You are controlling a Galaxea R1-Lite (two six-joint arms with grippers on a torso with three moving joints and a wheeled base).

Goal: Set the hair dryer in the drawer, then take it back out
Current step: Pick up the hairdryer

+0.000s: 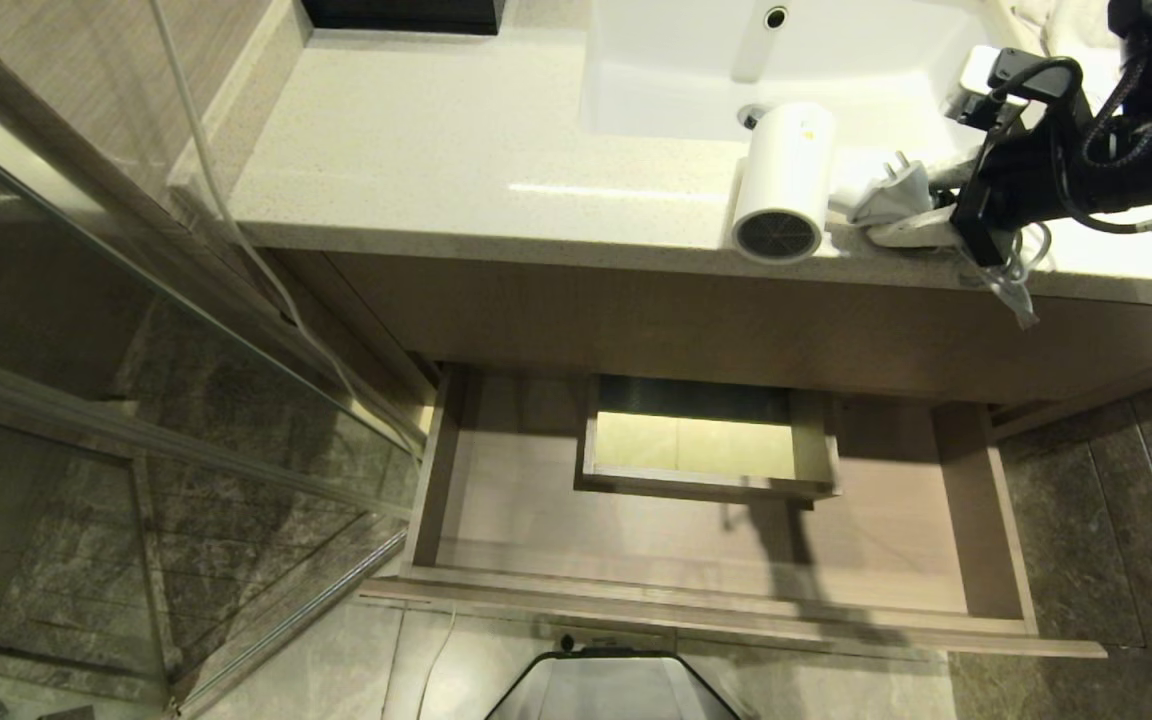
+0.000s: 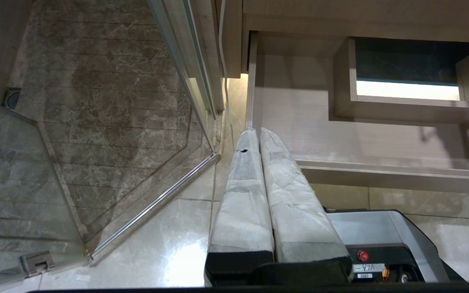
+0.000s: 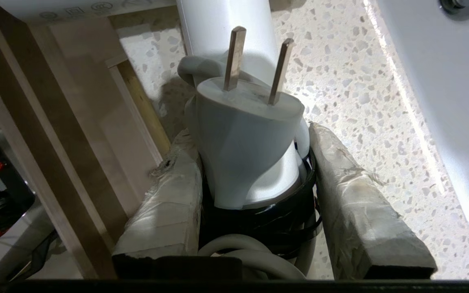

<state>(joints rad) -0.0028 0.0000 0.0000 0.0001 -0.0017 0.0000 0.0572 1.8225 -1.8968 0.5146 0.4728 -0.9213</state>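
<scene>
The white hair dryer [image 1: 781, 185] lies on the countertop's front edge, its dark grille facing out. Its cord bundle, tied with a black band, lies to its right with the two-pin plug [image 3: 244, 138] on top. My right gripper [image 1: 898, 215] reaches in from the right. In the right wrist view its padded fingers [image 3: 165, 191] press both sides of the bundle, and the right gripper [image 3: 250, 134] is shut on it. Below the counter the drawer [image 1: 716, 600] stands pulled out, holding nothing. My left gripper [image 2: 257, 132] hangs parked and shut beside the drawer's left front corner.
A white sink [image 1: 696, 70] is set into the speckled countertop [image 1: 416, 130] behind the dryer. A glass shower door [image 1: 136, 400] stands at the left of the drawer. My base [image 1: 611, 690] sits on the floor tiles just before the drawer front.
</scene>
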